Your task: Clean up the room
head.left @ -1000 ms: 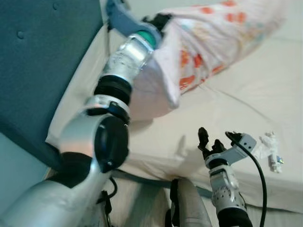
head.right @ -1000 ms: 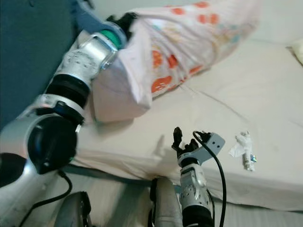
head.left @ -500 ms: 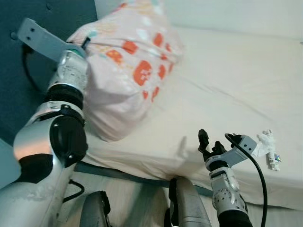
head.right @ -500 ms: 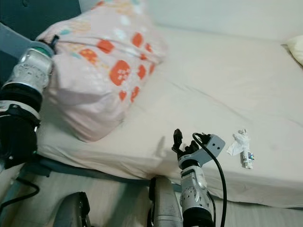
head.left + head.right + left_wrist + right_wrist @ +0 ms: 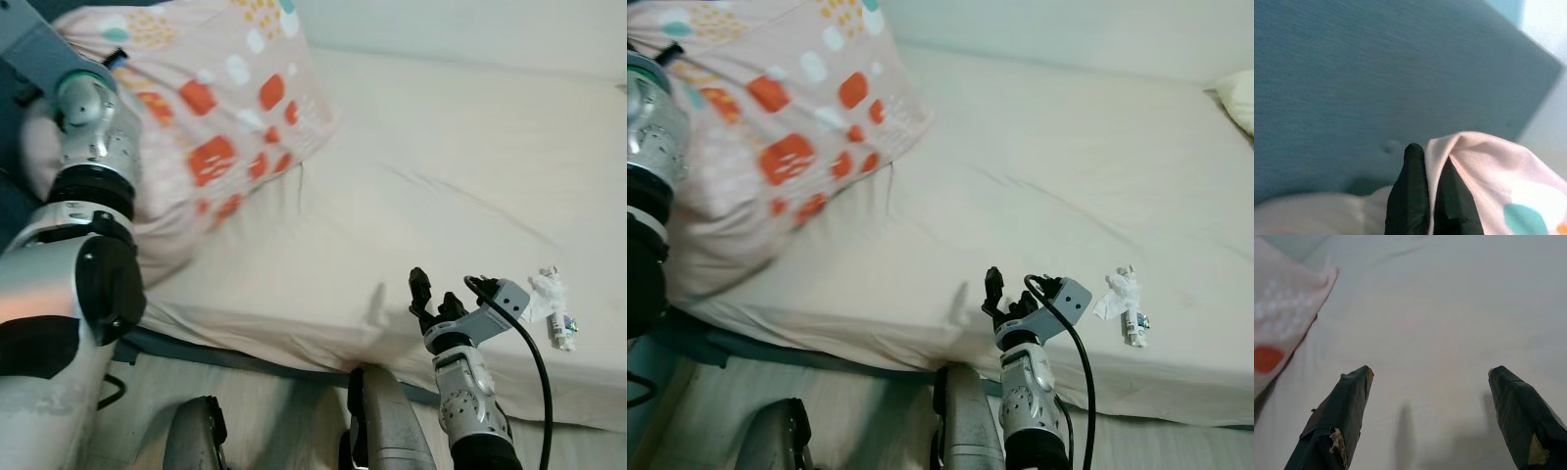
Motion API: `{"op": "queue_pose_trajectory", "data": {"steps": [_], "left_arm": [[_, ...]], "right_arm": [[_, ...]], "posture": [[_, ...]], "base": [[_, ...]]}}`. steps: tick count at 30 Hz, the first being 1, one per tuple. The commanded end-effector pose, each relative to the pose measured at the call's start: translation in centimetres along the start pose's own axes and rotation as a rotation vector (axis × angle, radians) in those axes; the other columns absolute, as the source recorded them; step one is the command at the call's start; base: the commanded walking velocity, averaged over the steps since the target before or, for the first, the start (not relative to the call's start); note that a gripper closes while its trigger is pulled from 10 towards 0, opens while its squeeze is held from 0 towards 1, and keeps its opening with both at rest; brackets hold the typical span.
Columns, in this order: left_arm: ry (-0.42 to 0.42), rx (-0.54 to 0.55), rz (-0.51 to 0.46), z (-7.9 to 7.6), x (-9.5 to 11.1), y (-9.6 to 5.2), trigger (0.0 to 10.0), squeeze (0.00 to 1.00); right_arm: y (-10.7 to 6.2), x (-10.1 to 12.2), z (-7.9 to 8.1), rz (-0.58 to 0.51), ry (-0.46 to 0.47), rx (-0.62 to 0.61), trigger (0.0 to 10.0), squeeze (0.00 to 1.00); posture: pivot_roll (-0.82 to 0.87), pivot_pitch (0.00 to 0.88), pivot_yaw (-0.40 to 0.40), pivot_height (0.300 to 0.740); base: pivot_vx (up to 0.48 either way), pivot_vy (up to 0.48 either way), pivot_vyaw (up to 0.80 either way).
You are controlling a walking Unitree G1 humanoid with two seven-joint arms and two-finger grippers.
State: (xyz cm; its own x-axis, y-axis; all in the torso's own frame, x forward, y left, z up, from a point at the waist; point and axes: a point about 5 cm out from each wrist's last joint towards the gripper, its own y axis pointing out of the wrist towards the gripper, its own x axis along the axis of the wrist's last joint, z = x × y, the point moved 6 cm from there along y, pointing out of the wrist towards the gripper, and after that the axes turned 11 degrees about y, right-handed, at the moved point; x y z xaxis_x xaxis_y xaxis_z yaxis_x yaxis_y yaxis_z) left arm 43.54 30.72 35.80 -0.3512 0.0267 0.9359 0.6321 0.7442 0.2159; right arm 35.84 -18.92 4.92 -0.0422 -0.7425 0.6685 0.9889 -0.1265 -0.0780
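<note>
While the left gripper pinches the pillow corner at the bed's head corner, the right gripper, wide open and empty, hovers nearer the wrapper at the front edge

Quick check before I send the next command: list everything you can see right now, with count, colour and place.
pillow: one, pink with orange, white and teal patches, at the head of the bed by the headboard.
bed sheet: one, cream, covering the mattress.
headboard: one, teal-blue, behind the pillow.
crumpled wrapper: one, white, on the sheet near the bed's front edge.
second pillow: one corner, pale yellow, far side of the bed.
left end effector: black fingers shut on the pillow's corner.
right end effector: black fingers open, above the sheet.
</note>
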Motion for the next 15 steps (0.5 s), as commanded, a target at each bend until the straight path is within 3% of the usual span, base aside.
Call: {"op": "queue_pose_trajectory", "data": {"steps": [1,4,6,7,8,9,10,11,12,14,15], "left_arm": [[-0.010,0.043,-0.098,0.8,2.4,0.3,0.0,0.00],[0.046,0.071,-0.079,1.6,1.3,0.5,0.0,0.00],[0.148,0.077,0.016,2.5,-2.2,0.3,0.0,0.00],[0.148,0.077,0.016,2.5,-2.2,0.3,0.0,0.00],[0.190,0.055,0.096,2.7,-4.7,0.0,0.0,0.00],[0.190,0.055,0.096,2.7,-4.7,0.0,0.0,0.00],[0.216,0.029,0.178,2.9,-7.1,-0.5,0.0,0.00],[0.216,0.029,0.178,2.9,-7.1,-0.5,0.0,0.00],[0.247,-0.020,0.242,2.5,-8.9,-1.1,10.0,0.00],[0.290,-0.083,0.276,1.8,-10.2,-1.7,10.0,0.00],[0.285,-0.094,0.274,1.4,-10.1,-1.8,10.0,0.43]], "right_arm": [[-0.5,-0.4,-0.9,0.014,0.004,-0.029,10.0,0.00],[-0.5,-0.4,-1.0,0.014,0.004,-0.031,10.0,0.00],[-0.5,-0.4,-1.0,0.015,0.005,-0.033,10.0,0.00],[-0.5,-0.4,-1.0,0.015,0.005,-0.033,10.0,0.00],[-0.5,-0.5,-1.0,0.017,0.005,-0.033,10.0,0.00],[-0.5,-0.5,-1.0,0.017,0.005,-0.033,10.0,0.00],[-0.5,-0.5,-1.0,0.021,0.004,-0.033,10.0,0.00],[-0.5,-0.5,-1.0,0.021,0.004,-0.033,10.0,0.00],[-0.5,-0.6,-1.0,0.024,0.003,-0.033,10.0,0.00],[-0.5,-0.7,-1.0,0.028,0.001,-0.032,10.0,0.00],[-0.5,-0.7,-1.0,0.028,0.001,-0.031,10.0,0.00]], "posture": [[-0.06,0.092,0.024,0.585],[-0.06,0.093,0.025,0.585],[-0.05,0.095,0.023,0.585],[-0.05,0.095,0.023,0.585],[-0.04,0.098,0.020,0.585],[-0.04,0.098,0.020,0.585],[-0.04,0.099,0.019,0.585],[-0.04,0.099,0.019,0.585],[-0.04,0.100,0.017,0.585],[-0.04,0.100,0.016,0.585],[-0.04,0.099,0.016,0.585]], "base": [[0.000,0.000,0.00],[0.000,0.000,0.00],[0.000,0.000,0.00],[0.000,0.000,0.00],[0.000,0.000,0.00],[0.000,0.000,0.00],[0.000,0.000,0.00],[0.000,0.000,0.00],[0.000,0.000,0.00],[0.000,0.000,0.00],[0.000,0.000,0.00]]}}
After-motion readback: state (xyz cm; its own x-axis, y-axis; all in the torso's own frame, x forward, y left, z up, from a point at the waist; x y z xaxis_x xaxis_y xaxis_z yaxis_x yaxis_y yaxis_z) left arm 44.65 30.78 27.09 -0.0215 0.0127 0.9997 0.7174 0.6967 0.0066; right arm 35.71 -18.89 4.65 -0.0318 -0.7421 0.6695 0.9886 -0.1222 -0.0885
